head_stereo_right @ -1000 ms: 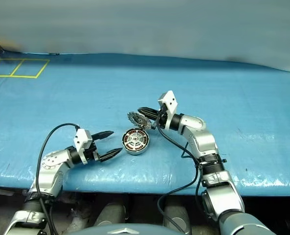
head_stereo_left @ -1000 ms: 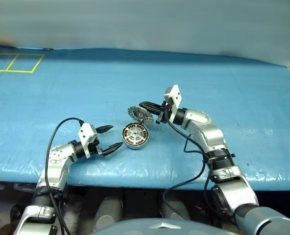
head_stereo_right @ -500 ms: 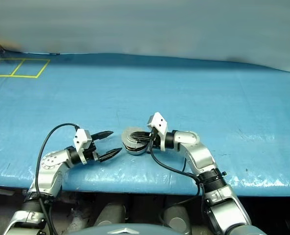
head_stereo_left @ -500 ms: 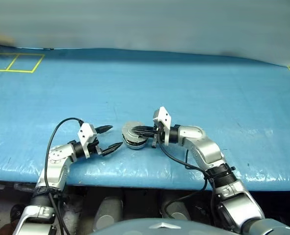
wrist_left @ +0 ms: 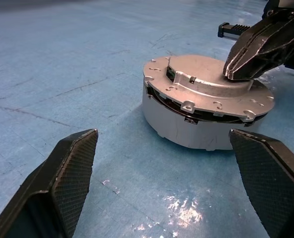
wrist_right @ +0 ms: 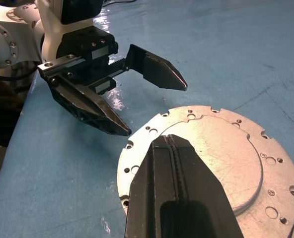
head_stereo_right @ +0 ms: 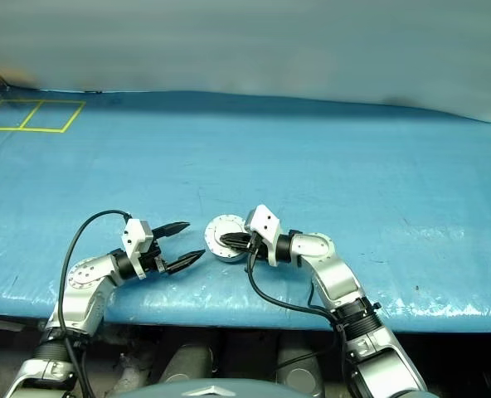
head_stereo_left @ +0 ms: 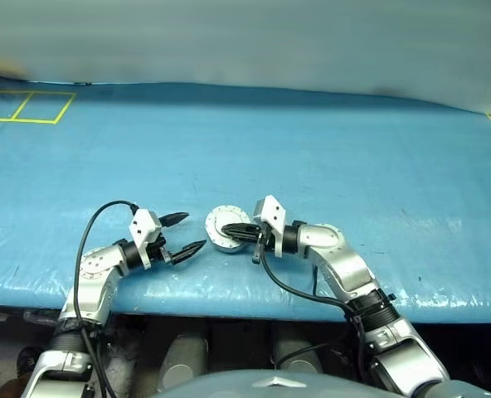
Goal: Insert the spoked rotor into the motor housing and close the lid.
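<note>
Near the front edge of the blue worktop [head_stereo_left: 328,157] sits the motor housing [wrist_left: 184,126], its lid [wrist_left: 206,82] resting on top, plain studded face up. Right claw [head_stereo_left: 229,230], clenched tight, has its tips on that lid. Left claw [head_stereo_left: 185,233] hangs just beside the housing, fingers spread, grasping nothing.

Blue tarp [head_stereo_left: 328,149] — yellow tape lines [head_stereo_left: 26,106], grey wall [head_stereo_left: 245,37]
</note>
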